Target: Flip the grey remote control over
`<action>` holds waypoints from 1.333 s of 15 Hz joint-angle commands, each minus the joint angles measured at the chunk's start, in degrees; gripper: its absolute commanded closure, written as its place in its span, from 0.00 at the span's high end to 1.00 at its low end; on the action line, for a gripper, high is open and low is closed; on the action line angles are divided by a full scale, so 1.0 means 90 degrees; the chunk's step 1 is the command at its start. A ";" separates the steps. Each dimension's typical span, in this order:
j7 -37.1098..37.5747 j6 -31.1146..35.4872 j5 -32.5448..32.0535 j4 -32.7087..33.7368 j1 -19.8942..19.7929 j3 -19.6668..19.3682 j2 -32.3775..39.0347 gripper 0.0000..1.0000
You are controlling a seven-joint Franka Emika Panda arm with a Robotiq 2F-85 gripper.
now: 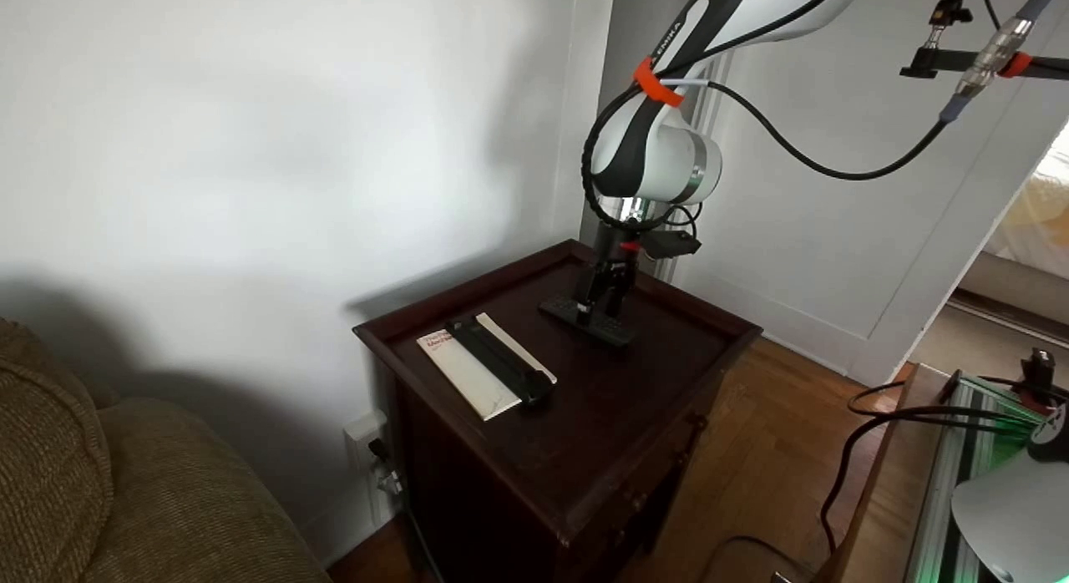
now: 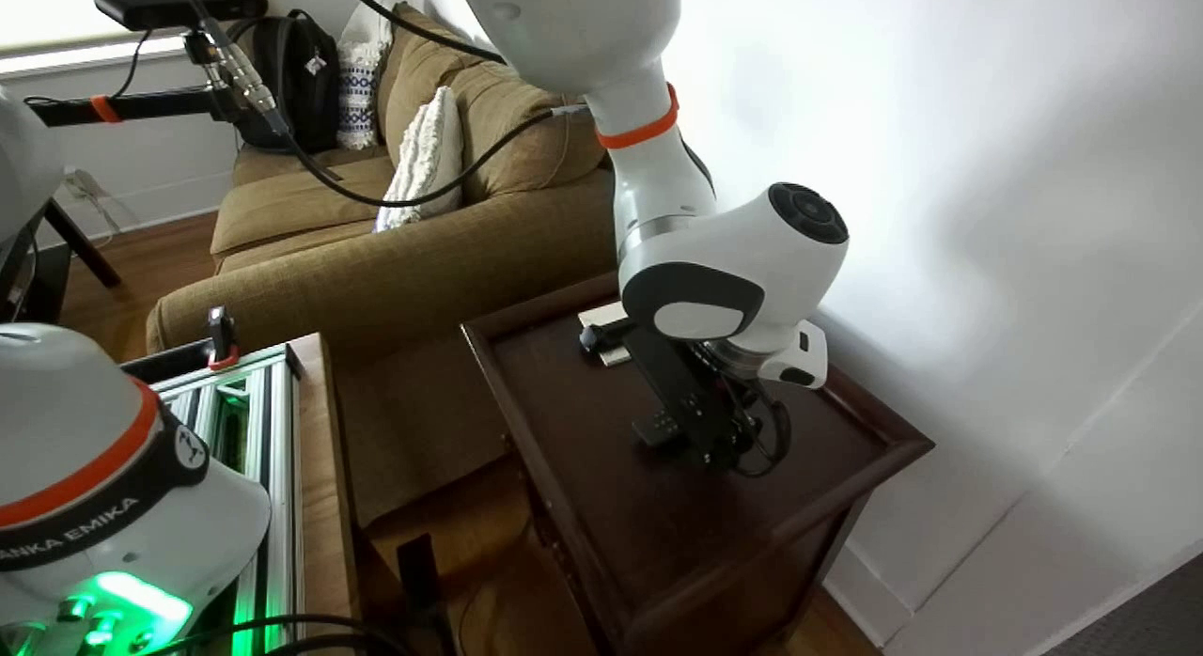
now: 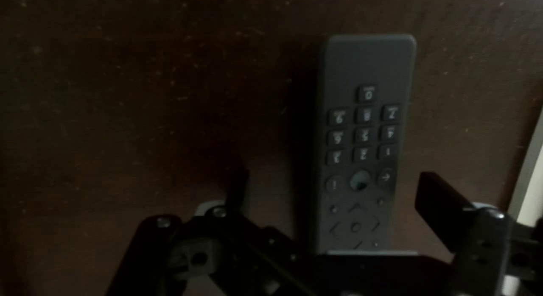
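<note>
The grey remote control [image 3: 365, 139] lies buttons up on the dark wooden cabinet top in the wrist view, its number keys upside down there. Its near end is hidden behind the gripper body. It also shows in both exterior views [image 1: 615, 332] [image 2: 658, 429], partly covered by the gripper. My gripper [image 3: 333, 188] is open, with one finger on each side of the remote. The gap is wider on the left side than on the right, and neither finger appears to touch the remote. In an exterior view the gripper [image 1: 598, 309] points down at the cabinet top.
The dark cabinet [image 1: 576, 516] has a raised rim around its back and sides. A flat cream booklet-like thing [image 1: 468, 374] with red print lies on it, with a long black object [image 1: 501, 357] across it. A white wall [image 1: 292, 149] stands behind. A brown sofa [image 2: 404, 289] is beside it.
</note>
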 commanded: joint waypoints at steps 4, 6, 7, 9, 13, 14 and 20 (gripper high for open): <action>-0.0887 -0.0149 0.0311 0.0060 -0.0795 0.0512 0.0074 1.00; -0.1185 -0.0203 0.0439 0.0118 -0.0976 0.0697 0.0128 1.00; -0.1320 -0.0245 0.0514 0.0154 -0.1052 0.0774 0.0162 0.96; -0.1547 -0.0360 0.0643 0.0218 -0.1160 0.0873 0.0214 0.71; -0.1927 -0.0725 0.0923 0.0419 -0.1212 0.0848 0.0333 0.46; -0.1989 -0.0821 0.0978 0.0469 -0.1198 0.0820 0.0358 0.51; -0.2262 -0.1157 0.1277 0.0758 -0.1141 0.0722 0.0534 0.16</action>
